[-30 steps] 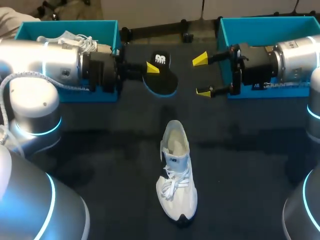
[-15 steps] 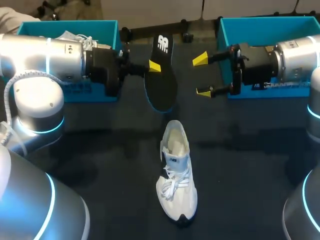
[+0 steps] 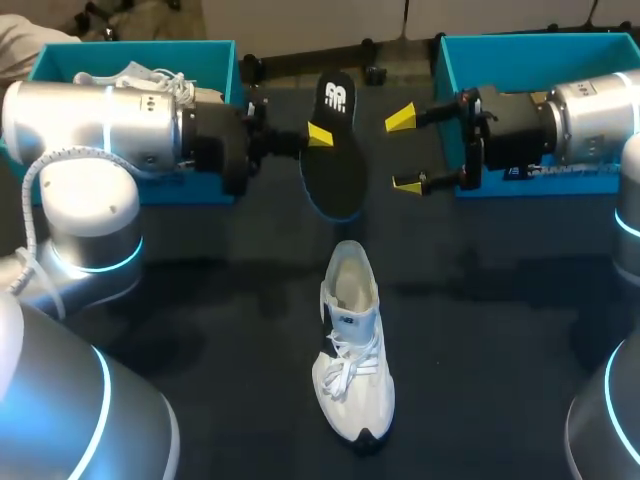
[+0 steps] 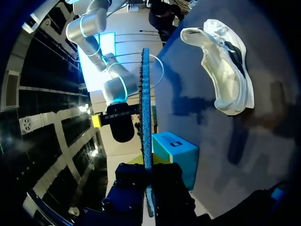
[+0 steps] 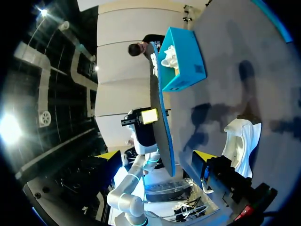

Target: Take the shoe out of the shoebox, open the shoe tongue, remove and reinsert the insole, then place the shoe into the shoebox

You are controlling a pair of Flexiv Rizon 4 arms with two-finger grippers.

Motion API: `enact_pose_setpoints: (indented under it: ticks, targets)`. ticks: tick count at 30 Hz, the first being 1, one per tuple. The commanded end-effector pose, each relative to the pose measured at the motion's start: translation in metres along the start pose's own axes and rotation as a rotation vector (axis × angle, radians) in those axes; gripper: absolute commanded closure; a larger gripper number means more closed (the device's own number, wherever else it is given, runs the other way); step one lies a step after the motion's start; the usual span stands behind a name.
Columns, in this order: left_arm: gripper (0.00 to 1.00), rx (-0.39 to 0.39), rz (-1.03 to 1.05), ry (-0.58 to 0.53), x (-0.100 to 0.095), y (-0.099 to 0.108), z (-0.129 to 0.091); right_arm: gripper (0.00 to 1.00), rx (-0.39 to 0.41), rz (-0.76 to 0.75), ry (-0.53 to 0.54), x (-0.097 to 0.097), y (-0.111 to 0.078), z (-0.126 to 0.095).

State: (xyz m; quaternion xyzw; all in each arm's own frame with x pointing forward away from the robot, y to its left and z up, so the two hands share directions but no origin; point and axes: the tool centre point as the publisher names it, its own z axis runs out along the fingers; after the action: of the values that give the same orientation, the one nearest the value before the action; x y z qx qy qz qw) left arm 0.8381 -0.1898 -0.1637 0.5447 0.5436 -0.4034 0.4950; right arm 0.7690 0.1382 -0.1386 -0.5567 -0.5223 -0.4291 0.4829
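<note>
Black insole, blue-edged with a white mark, is clamped by left gripper; right gripper fingers are spread apart.

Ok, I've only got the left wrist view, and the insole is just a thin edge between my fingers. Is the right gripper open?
Observer: Yes. In the head view the right gripper is open, beside the insole and not touching it.
Operator: Which face of the insole shows from above?
Observer: The black face with the white logo. The logo end points away from the white sneaker on the table.
Operator: Anything in the shoebox behind my left arm?
Observer: The left shoebox holds a second white shoe.
</note>
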Motion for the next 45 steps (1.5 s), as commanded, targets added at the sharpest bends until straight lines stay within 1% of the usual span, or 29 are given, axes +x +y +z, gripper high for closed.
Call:
enact_pose_setpoints:
  ticks: [1, 5, 11, 12, 13, 15, 16, 18, 21, 22, 23, 28, 34, 38, 41, 45]
  targets:
    - [1.0, -0.011, -0.009, -0.019, -0.004, -0.001, 0.008, 0.0, -0.011, -0.022, 0.001, -0.003, 0.001, 0.007]
    - [1.0, -0.011, -0.011, -0.03, -0.006, -0.002, 0.013, 0.0, -0.031, -0.048, 0.019, -0.005, 0.002, 0.014]
    - [1.0, -0.034, -0.048, -0.038, -0.001, -0.001, 0.022, 0.0, -0.039, -0.115, 0.059, -0.006, 0.002, 0.023]
    - [1.0, -0.034, -0.048, -0.038, -0.001, 0.0, 0.022, 0.03, -0.036, -0.119, 0.059, -0.006, 0.002, 0.024]
    - [1.0, -0.036, -0.049, -0.037, 0.0, 0.0, 0.023, 0.15, -0.036, -0.119, 0.058, -0.005, 0.002, 0.026]
    - [1.0, -0.036, -0.063, -0.046, 0.0, 0.001, 0.025, 0.15, -0.025, -0.126, 0.057, -0.004, 0.004, 0.03]
    - [1.0, -0.036, -0.063, -0.047, 0.0, 0.001, 0.026, 0.17, -0.018, -0.126, 0.051, -0.004, 0.005, 0.033]
    - [1.0, -0.036, -0.065, -0.054, -0.001, 0.001, 0.027, 0.28, -0.013, -0.117, 0.049, -0.007, 0.008, 0.036]
    - [1.0, -0.03, -0.065, -0.064, -0.003, -0.001, 0.029, 0.35, -0.017, -0.117, 0.064, -0.009, 0.01, 0.038]
    - [1.0, -0.031, -0.064, -0.066, -0.003, -0.001, 0.029, 0.47, -0.02, -0.12, 0.068, -0.01, 0.011, 0.038]
    - [1.0, -0.033, -0.062, -0.067, -0.004, -0.002, 0.029, 0.51, -0.025, -0.121, 0.07, -0.01, 0.012, 0.039]
    - [1.0, -0.032, -0.062, -0.081, -0.004, -0.002, 0.03, 0.52, -0.039, -0.119, 0.073, -0.011, 0.015, 0.039]
    - [1.0, -0.043, -0.058, -0.086, -0.004, 0.001, 0.028, 0.61, -0.052, -0.11, 0.076, -0.013, 0.018, 0.039]
    - [1.0, -0.043, -0.058, -0.088, -0.004, 0.001, 0.028, 0.64, -0.051, -0.102, 0.066, -0.015, 0.019, 0.039]
    - [1.0, -0.038, -0.063, -0.094, -0.004, 0.001, 0.028, 0.71, -0.054, -0.099, 0.068, -0.016, 0.019, 0.038]
    - [1.0, -0.034, -0.06, -0.096, -0.006, 0.0, 0.029, 0.73, -0.054, -0.099, 0.069, -0.017, 0.02, 0.038]
